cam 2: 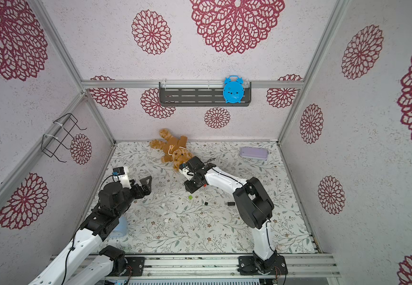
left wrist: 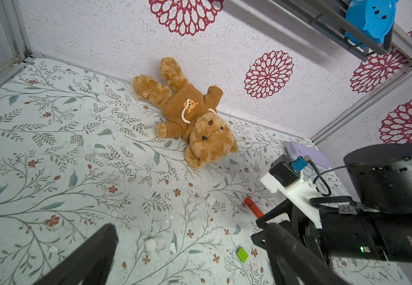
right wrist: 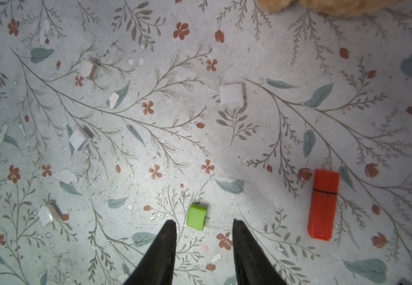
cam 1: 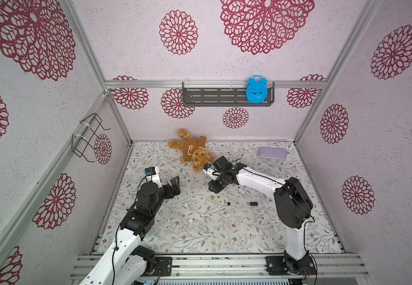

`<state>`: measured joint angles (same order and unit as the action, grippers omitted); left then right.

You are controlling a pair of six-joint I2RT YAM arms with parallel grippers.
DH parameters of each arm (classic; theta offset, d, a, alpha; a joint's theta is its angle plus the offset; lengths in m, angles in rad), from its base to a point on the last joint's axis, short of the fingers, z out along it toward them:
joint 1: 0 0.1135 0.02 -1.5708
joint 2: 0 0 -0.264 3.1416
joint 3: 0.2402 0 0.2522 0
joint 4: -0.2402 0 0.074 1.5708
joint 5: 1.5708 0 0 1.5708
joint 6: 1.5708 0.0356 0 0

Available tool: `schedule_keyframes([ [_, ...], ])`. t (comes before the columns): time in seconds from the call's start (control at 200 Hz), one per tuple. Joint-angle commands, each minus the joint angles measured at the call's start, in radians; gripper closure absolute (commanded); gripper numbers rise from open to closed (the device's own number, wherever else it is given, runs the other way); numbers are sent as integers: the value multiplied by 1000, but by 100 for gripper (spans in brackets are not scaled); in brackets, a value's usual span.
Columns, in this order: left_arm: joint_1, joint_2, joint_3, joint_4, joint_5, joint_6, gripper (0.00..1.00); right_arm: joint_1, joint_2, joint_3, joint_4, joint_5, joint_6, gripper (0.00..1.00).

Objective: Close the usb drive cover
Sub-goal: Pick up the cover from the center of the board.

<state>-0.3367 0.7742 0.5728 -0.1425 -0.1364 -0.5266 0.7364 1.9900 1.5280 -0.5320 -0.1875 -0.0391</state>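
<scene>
While the smooth orange-red usb drive (right wrist: 323,204), a slim plastic block with a thin dark seam across it, lies flat on the floral counter (right wrist: 261,138) beside the right tool (right wrist: 203,220), that black tool stands parted and empty; the left tool (left wrist: 190,228) gapes wide, holding nothing.

Both top views look down from high over the table (cam 1: 200,234); both nearer wrist views share the usb drive (right wrist: 323,204).
</scene>
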Motion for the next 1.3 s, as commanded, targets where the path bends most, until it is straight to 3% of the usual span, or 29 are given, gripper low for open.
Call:
schedule_keyframes([
  [0.0,9,-3,-5,-2,0,10,3,6,59,65,-72,-64,-64,58],
  [0.28,10,30,2,13,2,8,3,7,149,147,-101,-115,-71,56],
  [0.83,10,51,7,23,19,3,3,8,140,82,-139,-145,-88,56],
  [1.291,10,40,1,22,19,-1,3,42,51,-27,-109,-8,-122,57],
])
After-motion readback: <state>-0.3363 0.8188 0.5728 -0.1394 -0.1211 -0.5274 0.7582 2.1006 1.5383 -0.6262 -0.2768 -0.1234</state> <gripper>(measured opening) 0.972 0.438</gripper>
